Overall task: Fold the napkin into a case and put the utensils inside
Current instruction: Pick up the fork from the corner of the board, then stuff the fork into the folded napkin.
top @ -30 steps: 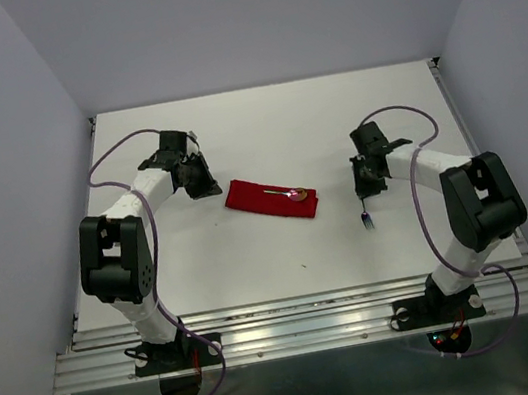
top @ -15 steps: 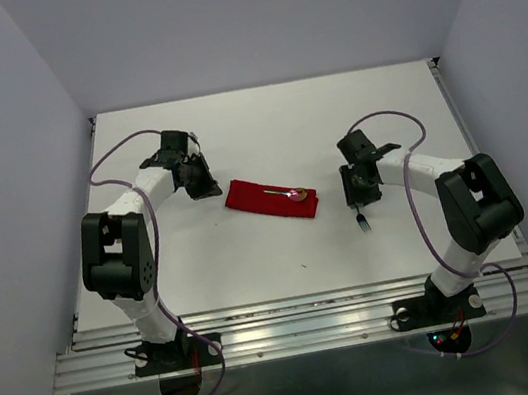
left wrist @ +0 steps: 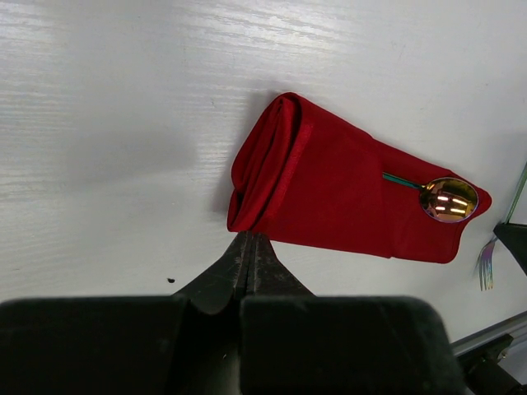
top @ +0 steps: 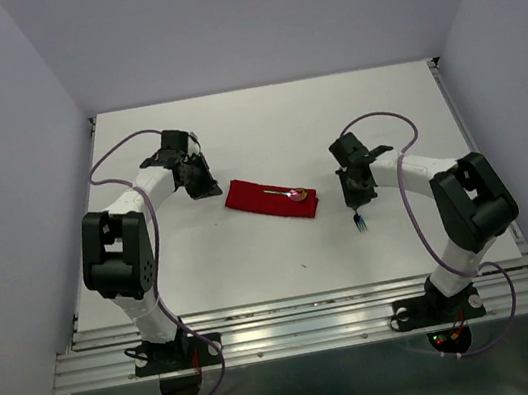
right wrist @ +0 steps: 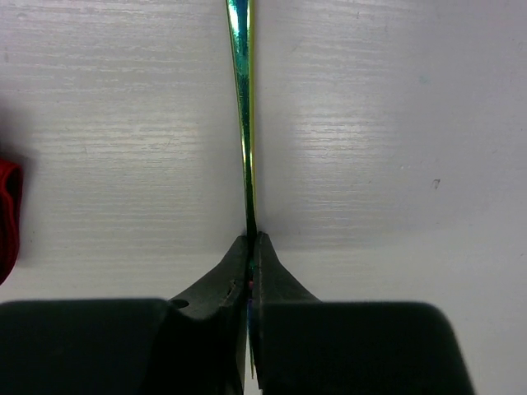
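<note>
Left wrist view: the napkin (left wrist: 329, 185) lies folded into a narrow red case (top: 271, 199) on the table (top: 262, 127), with the spoon (left wrist: 447, 200) at its far end, handle seemingly tucked under a fold. Folding looks done and one utensil placed. The fork (right wrist: 242, 115) remains: it is apart, right of the case, teal handle pinched by the right gripper (right wrist: 250, 243). The left gripper (left wrist: 249, 241), fingers pressed together and empty, sits just beside the case's other end
</note>
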{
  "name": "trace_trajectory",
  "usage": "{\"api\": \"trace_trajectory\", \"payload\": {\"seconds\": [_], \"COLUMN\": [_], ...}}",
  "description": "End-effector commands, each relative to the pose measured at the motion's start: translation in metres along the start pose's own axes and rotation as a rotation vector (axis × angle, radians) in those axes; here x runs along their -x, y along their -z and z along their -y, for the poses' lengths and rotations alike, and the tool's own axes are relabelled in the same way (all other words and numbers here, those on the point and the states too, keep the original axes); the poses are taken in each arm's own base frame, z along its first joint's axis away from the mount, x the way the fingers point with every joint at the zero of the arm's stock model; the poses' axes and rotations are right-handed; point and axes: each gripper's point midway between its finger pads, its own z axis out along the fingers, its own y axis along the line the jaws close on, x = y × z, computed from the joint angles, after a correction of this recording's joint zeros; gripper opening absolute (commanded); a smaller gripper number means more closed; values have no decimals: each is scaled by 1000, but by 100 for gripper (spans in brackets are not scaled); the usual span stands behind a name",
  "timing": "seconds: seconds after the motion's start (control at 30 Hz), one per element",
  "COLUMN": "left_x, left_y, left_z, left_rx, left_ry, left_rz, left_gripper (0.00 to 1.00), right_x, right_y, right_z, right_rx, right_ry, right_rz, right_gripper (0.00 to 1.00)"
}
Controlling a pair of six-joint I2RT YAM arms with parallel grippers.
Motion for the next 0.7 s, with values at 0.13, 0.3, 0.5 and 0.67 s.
{"api": "trace_trajectory", "payload": {"seconds": [0.13,0.3,0.5,0.67], "left_x": [9,14,17,14], "left_y": [-7,-15,-25,-29], "left_z": [0,-8,-15,-16], "left_rx": [-36,-5,23,24], "left_ry": [0,11,17,21], "left_rz": [-5,-7,-17,-28], "left_gripper": [4,4,4,5], "right_x": [31,52,71,73], "right_y": [15,45,81,101], "right_z": [5,-2,-26,-56], "right_rx": [-29,18,97,185], "right_ry": [77,169,359,562], "right_rz": [110,183,277,338], "right_gripper": [1,1,1,1]}}
